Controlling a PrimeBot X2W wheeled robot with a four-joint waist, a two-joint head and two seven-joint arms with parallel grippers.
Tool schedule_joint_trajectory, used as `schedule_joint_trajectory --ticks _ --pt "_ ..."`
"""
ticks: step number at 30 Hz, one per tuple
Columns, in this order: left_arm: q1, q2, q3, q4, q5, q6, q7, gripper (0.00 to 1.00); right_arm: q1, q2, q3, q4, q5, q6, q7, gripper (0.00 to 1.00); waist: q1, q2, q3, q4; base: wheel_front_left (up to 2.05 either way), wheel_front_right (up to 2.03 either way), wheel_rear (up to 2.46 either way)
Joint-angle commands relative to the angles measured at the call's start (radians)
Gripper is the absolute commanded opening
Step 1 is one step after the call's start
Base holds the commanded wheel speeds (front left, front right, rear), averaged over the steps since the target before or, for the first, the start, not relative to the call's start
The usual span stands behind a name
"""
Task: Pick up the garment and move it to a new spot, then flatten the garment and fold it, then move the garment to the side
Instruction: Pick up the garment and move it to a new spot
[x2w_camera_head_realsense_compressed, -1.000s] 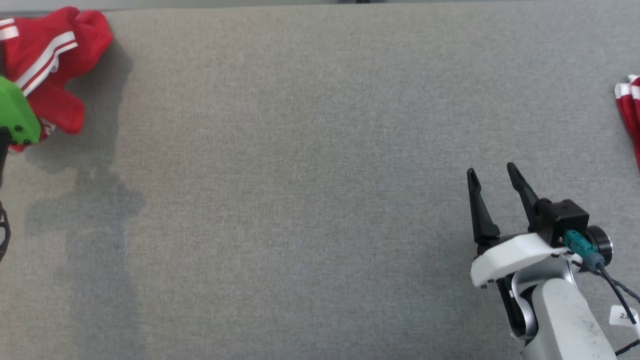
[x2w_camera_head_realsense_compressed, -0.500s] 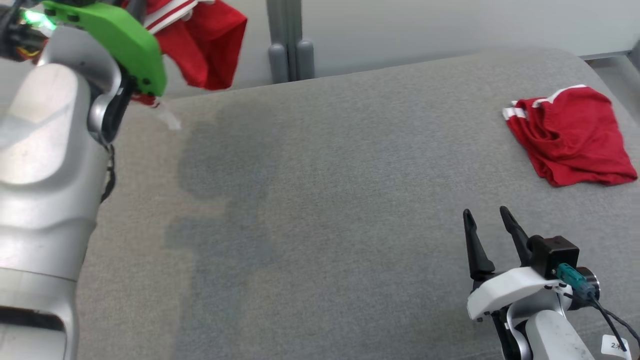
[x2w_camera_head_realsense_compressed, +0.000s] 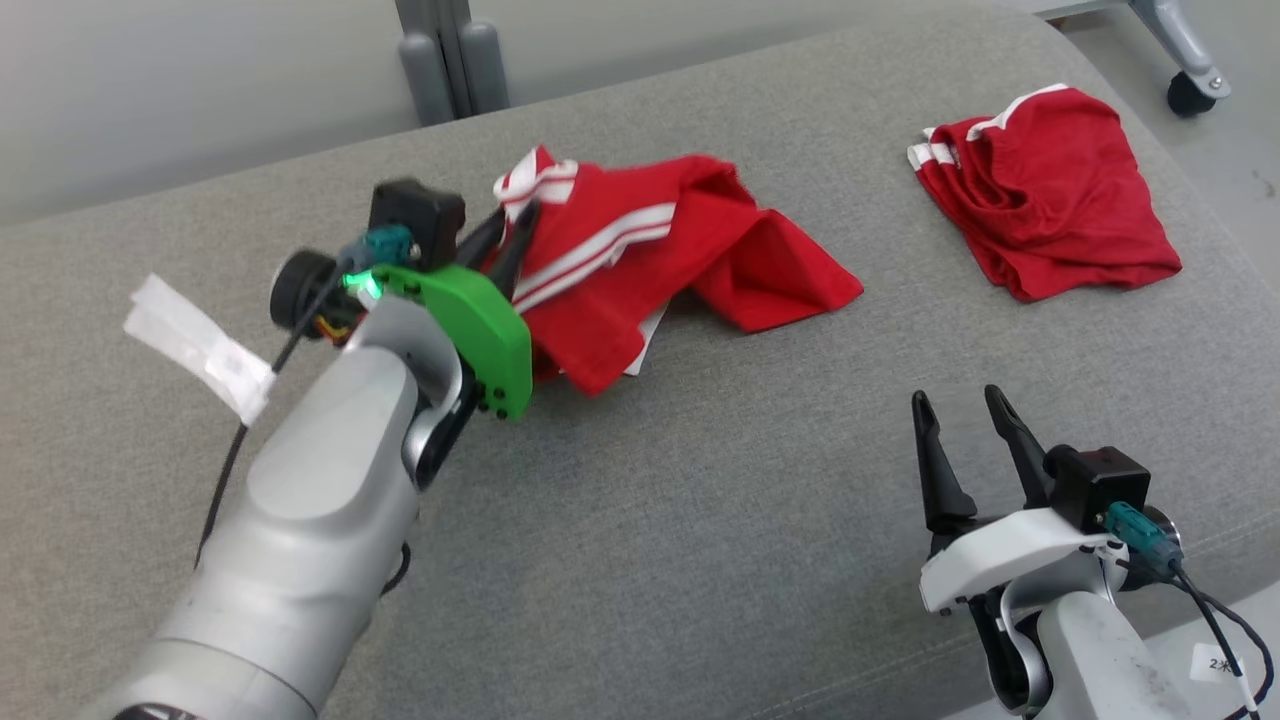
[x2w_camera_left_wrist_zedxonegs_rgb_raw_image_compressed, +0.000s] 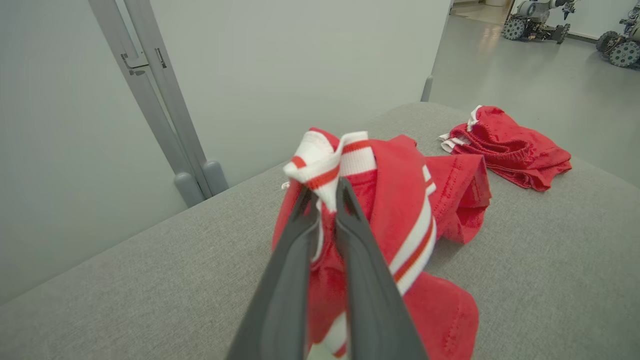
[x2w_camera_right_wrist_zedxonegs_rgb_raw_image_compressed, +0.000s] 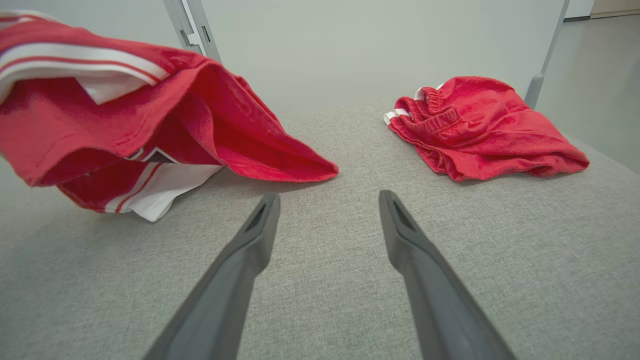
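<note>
A red garment (x2w_camera_head_realsense_compressed: 660, 260) with white stripes lies crumpled at the middle back of the grey table (x2w_camera_head_realsense_compressed: 700, 520). My left gripper (x2w_camera_head_realsense_compressed: 508, 228) is shut on its striped white-and-red cuff (x2w_camera_left_wrist_zedxonegs_rgb_raw_image_compressed: 332, 162), holding that end lifted while the rest (x2w_camera_left_wrist_zedxonegs_rgb_raw_image_compressed: 440, 200) trails onto the cloth. In the right wrist view the same garment (x2w_camera_right_wrist_zedxonegs_rgb_raw_image_compressed: 150, 120) hangs at the left, its lower edge touching the table. My right gripper (x2w_camera_head_realsense_compressed: 957, 410) stands open at the lower right, fingers (x2w_camera_right_wrist_zedxonegs_rgb_raw_image_compressed: 250, 245) apart over bare table, holding nothing.
Another red garment (x2w_camera_head_realsense_compressed: 1040, 190) with white trim lies bunched at the back right (x2w_camera_right_wrist_zedxonegs_rgb_raw_image_compressed: 480, 130). A grey post (x2w_camera_head_realsense_compressed: 445, 60) stands behind the table against a pale wall. A castor (x2w_camera_head_realsense_compressed: 1190, 90) is on the floor at the far right. White tape (x2w_camera_head_realsense_compressed: 195, 345) hangs off my left arm.
The head camera has swung, so the whole scene shifted. My left gripper has carried the red garment from the far left to the middle of the table and lowered it. The right gripper stays open.
</note>
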Motion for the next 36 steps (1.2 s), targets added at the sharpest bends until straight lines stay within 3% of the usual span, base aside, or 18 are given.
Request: schedule_joint_trajectory --ticks 1,2,4,5,6,18,26,36 --pt "0.036 -0.005 -0.006 0.027 -0.014 -0.001 -0.016 0.00 -0.017 -0.002 0.005 0.003 0.008 -0.001 -0.007 1.00 0.0000 -0.0001 0.053 -0.014 0.00 0.00 0.00" --pt "0.054 -0.012 -0.010 0.049 -0.022 -0.001 -0.028 0.00 -0.021 -0.002 0.006 0.006 0.009 -0.001 -0.008 1.00 0.0000 -0.0001 0.057 -0.015 0.00 0.00 0.00" --pt "0.081 -0.021 -0.020 0.085 -0.029 -0.001 -0.051 0.24 -0.025 -0.002 0.007 0.012 0.006 -0.001 -0.009 1.00 0.0000 -0.0001 0.060 -0.014 0.00 0.00 0.00" --pt "0.090 -0.023 -0.024 0.100 -0.029 -0.001 -0.061 0.47 -0.027 -0.002 0.006 0.014 0.003 -0.001 -0.008 1.00 0.0000 -0.0001 0.059 -0.012 0.00 0.00 0.00" --pt "0.097 -0.023 -0.030 0.112 -0.027 -0.001 -0.070 1.00 -0.028 -0.002 0.004 0.017 0.000 -0.001 -0.008 1.00 0.0000 -0.0001 0.058 -0.010 0.00 0.00 0.00" --pt "0.069 -0.040 -0.037 0.169 -0.037 0.004 -0.173 1.00 0.004 -0.002 -0.037 0.009 -0.062 -0.001 -0.009 1.00 0.0000 -0.0001 -0.045 0.088 0.00 0.00 0.00" --pt "0.168 -0.034 0.004 0.106 -0.025 0.049 -0.193 1.00 0.048 -0.002 -0.103 -0.001 -0.104 -0.001 -0.005 1.00 0.0000 -0.0001 -0.158 0.186 0.00 0.00 0.00" --pt "0.450 -0.004 0.137 -0.138 0.018 0.160 -0.191 1.00 0.145 -0.002 -0.133 -0.026 -0.078 -0.001 0.000 1.00 0.0000 -0.0001 -0.215 0.296 0.00 0.00 0.00"
